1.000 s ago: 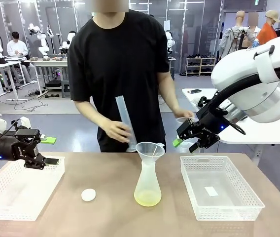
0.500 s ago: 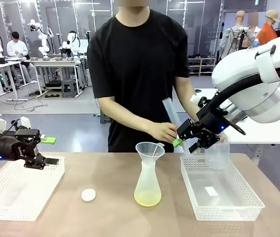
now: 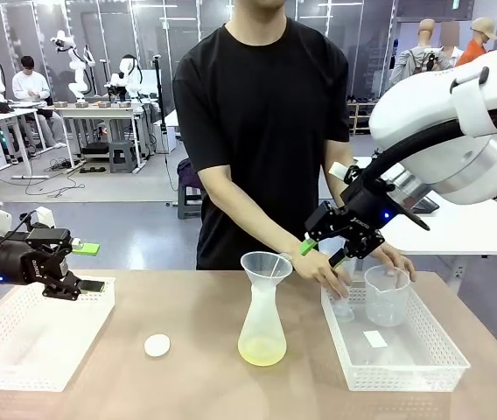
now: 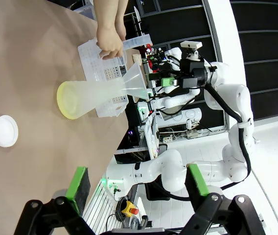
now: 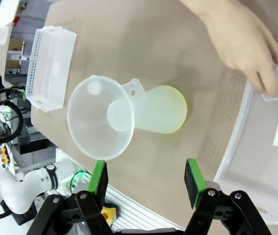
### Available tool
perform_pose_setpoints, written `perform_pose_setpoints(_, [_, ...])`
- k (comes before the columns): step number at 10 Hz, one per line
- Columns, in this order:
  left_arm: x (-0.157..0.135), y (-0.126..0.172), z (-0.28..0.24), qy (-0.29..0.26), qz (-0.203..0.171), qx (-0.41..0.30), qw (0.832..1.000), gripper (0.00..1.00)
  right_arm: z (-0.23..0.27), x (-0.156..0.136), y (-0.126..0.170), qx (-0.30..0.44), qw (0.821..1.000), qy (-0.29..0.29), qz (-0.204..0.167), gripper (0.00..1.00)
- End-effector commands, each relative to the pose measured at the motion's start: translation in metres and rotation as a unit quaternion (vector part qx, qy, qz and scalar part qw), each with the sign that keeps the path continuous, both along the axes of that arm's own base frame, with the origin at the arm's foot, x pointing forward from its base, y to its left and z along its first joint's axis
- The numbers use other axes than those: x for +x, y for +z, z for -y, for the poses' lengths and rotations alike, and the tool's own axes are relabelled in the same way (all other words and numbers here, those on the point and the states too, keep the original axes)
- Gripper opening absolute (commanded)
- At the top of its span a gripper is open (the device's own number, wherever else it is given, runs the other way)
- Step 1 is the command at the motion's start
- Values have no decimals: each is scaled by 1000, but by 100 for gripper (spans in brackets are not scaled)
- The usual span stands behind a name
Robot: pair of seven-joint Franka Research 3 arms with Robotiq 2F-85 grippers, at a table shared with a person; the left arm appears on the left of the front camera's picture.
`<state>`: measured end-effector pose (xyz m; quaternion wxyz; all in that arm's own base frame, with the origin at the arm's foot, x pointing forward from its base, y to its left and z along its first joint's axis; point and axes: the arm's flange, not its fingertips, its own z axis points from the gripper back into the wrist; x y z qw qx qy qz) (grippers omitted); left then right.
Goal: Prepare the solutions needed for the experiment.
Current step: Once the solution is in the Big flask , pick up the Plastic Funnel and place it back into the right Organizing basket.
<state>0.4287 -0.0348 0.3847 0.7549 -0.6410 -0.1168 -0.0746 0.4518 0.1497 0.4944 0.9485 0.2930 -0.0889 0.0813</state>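
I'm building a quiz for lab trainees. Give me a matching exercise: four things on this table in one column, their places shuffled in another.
1. pale yellow watery liquid
2. small white round cap
3. clear plastic beaker
4. translucent plastic funnel

A. in the frosted conical flask's neck
B. inside the right white perforated basket
C. on the bare brown tabletop
D. at the flask's bottom

Pairs: 1-D, 2-C, 3-B, 4-A

Frosted conical flask (image 3: 262, 328) upright mid tan table (image 3: 196, 385), funnel (image 3: 266, 264) seated in neck. White round cap (image 3: 157, 345) just left of it. White perforated basket (image 3: 30, 337) far left; second basket (image 3: 406, 374) right, holding clear beaker (image 3: 387, 302) and small white label (image 3: 374, 338).
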Motion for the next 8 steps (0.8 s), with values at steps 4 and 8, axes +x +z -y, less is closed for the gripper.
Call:
perform_pose_setpoints(4, [0, 2, 0, -1, 6, -2, 1000, 100, -40, 3, 17, -42, 996, -72, -35, 79])
perform_pose_setpoints(8, [0, 2, 0, -1, 6, -2, 1000, 100, -29, -2, 15, -27, 999, -39, -24, 79])
